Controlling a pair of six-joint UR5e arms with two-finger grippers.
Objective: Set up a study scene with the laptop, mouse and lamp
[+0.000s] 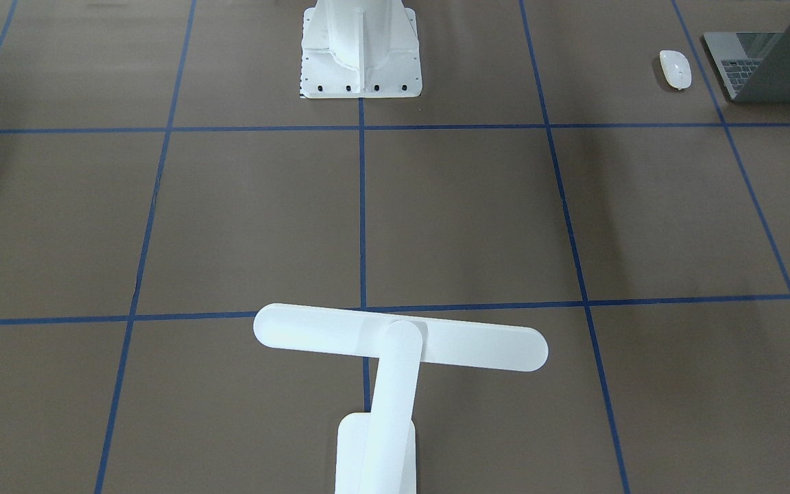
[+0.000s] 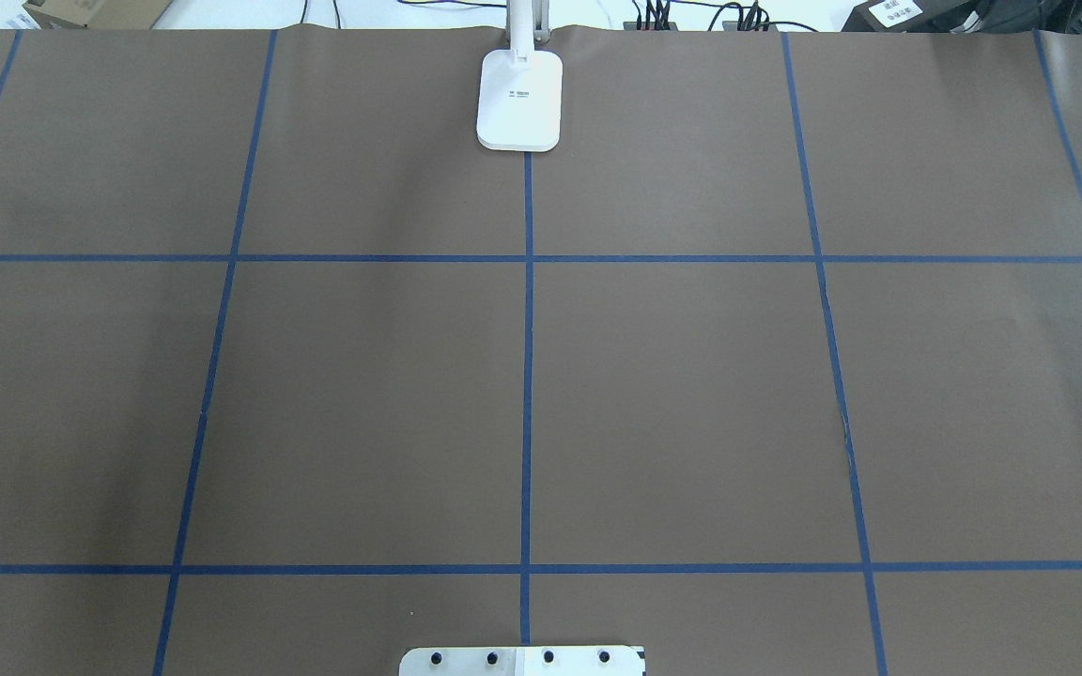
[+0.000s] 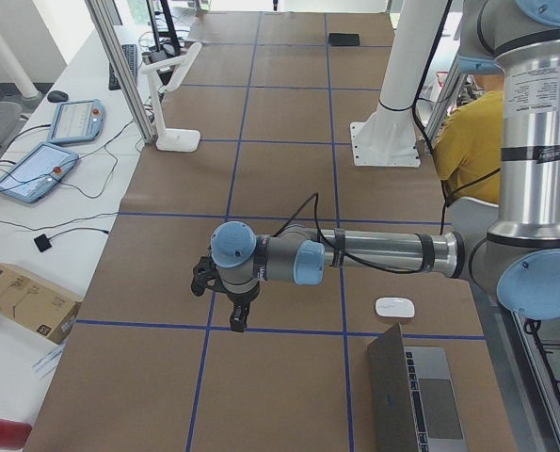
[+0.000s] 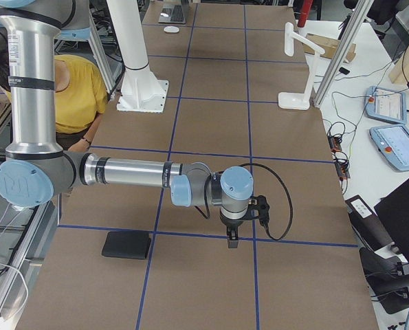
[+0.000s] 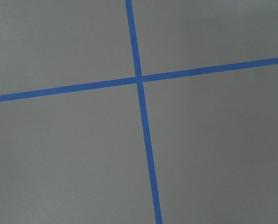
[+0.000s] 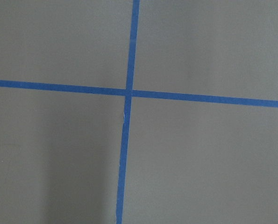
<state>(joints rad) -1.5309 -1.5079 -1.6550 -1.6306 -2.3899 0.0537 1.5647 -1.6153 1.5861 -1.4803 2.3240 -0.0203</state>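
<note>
Left gripper point(image 3: 238, 318), right gripper point(image 4: 231, 239): jaw state cannot be told, as both are seen only from the table ends. Each hangs over bare table point(image 2: 363, 404), out from the pedestal point(image 1: 361, 55). Mouse point(image 1: 675, 69) lies just beside the open laptop point(image 1: 769, 65), on the pedestal's left-arm side near the end edge. Lamp point(image 1: 398, 343) stands straight across from the pedestal, at the far edge.
</note>
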